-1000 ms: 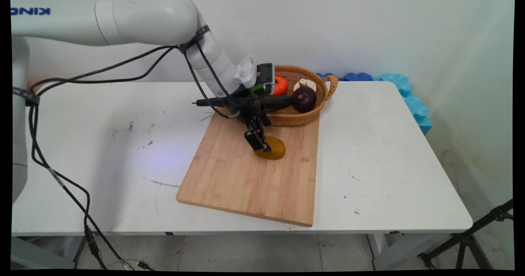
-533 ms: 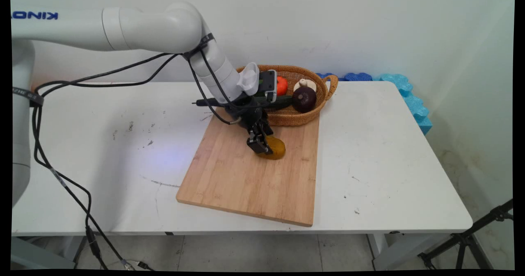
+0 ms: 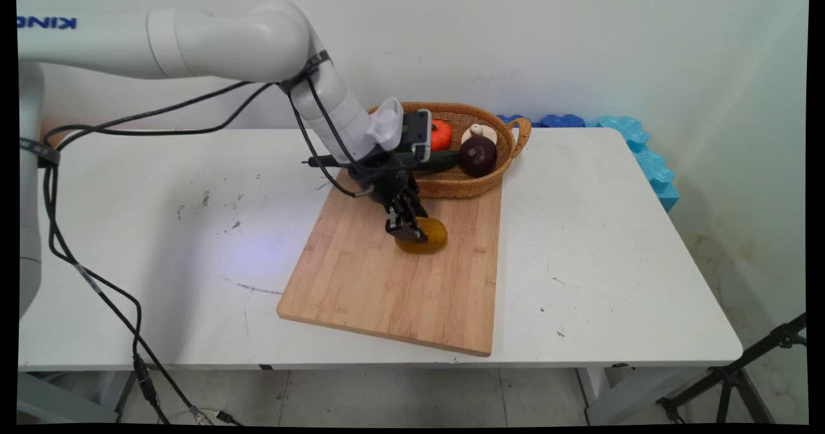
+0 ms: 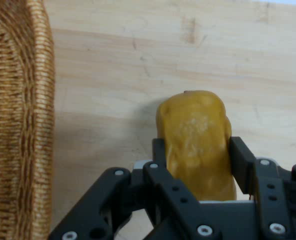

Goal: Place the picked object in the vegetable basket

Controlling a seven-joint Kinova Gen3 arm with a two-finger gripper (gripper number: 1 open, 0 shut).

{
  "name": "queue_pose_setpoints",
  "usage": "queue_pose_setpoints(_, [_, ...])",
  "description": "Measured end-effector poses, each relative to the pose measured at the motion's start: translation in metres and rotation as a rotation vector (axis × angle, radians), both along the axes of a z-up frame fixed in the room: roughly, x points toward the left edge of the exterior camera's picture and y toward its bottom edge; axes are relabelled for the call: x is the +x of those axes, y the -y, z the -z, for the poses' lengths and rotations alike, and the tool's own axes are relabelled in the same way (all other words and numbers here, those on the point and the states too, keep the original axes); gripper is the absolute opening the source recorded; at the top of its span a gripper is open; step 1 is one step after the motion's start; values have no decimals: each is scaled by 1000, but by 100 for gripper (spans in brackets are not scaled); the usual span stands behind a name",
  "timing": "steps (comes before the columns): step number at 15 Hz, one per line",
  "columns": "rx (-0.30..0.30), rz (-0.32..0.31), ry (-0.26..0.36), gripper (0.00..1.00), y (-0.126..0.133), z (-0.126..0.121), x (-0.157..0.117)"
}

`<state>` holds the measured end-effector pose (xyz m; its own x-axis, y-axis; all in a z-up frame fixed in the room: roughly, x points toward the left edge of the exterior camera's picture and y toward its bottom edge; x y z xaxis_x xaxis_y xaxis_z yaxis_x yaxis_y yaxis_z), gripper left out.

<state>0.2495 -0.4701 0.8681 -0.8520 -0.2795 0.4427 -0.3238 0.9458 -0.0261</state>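
Observation:
A yellow potato-like thing (image 3: 427, 237) lies on the far half of a wooden cutting board (image 3: 387, 292), just in front of a wicker basket (image 3: 464, 187). My gripper (image 3: 407, 229) comes down on it from the upper left. In the hand view the yellow thing (image 4: 195, 130) sits between the two black fingers (image 4: 160, 150), which press on both of its sides, so my gripper (image 4: 198, 150) is shut on it. It rests on the board (image 4: 137, 60), and the basket wall (image 4: 17, 125) runs down the left edge.
The basket holds an orange-red vegetable (image 3: 441, 135), a dark green cucumber (image 3: 438, 159), a dark purple onion (image 3: 477, 155) and a pale mushroom (image 3: 479, 133). Blue foam pieces (image 3: 644, 157) lie along the table's far right edge. Black cables hang from the arm at the left.
The hand has sunk a little toward the board. The yellow thing has shifted slightly left and now lies flatter between the fingers.

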Motion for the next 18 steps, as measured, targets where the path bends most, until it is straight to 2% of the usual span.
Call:
queue_pose_setpoints(5, [20,-72,-44,0,-7,-42,4])
queue_pose_setpoints(7, [33,-120,-71,0,-6,-67,7])
queue_pose_setpoints(12, [31,-265,-126,0,20,-122,27])
queue_pose_setpoints(15, [18,-340,-129,0,43,-132,38])
queue_pose_setpoints(18, [20,-410,-125,0,67,-126,44])
